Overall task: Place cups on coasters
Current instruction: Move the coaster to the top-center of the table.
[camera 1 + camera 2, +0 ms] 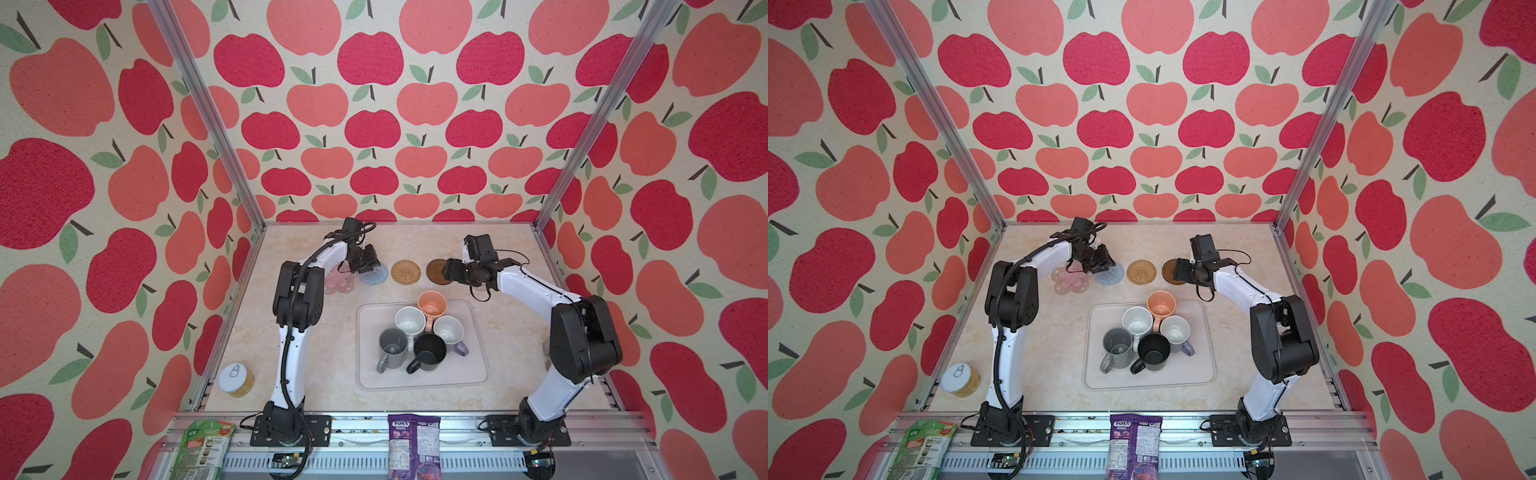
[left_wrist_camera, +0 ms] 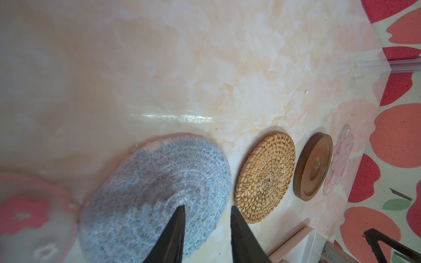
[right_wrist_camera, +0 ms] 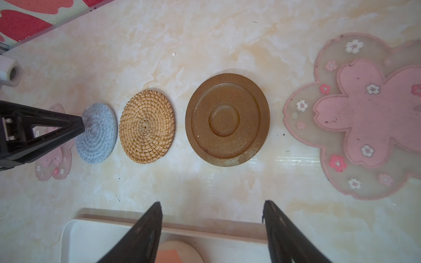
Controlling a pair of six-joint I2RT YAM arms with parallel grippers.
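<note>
Five mugs [image 1: 409, 320] cluster on the tray [image 1: 473, 374], beside the coaster row [image 1: 406, 272]. The left tool [image 2: 207, 210], slightly parted, is over the crocheted coaster [image 2: 159, 182]; the right tool [image 3: 212, 203], spread wide and empty, is near the brown coaster [image 3: 227, 120].

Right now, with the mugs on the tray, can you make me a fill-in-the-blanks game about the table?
1. All ____ mugs stand on the tray.
2. The rattan coaster lies ____ the crocheted coaster and the dark brown coaster.
3. The left gripper hangs over the crocheted coaster and holds ____.
4. The right gripper has its jaws ____.
Missing words: five, between, nothing, open.
</note>
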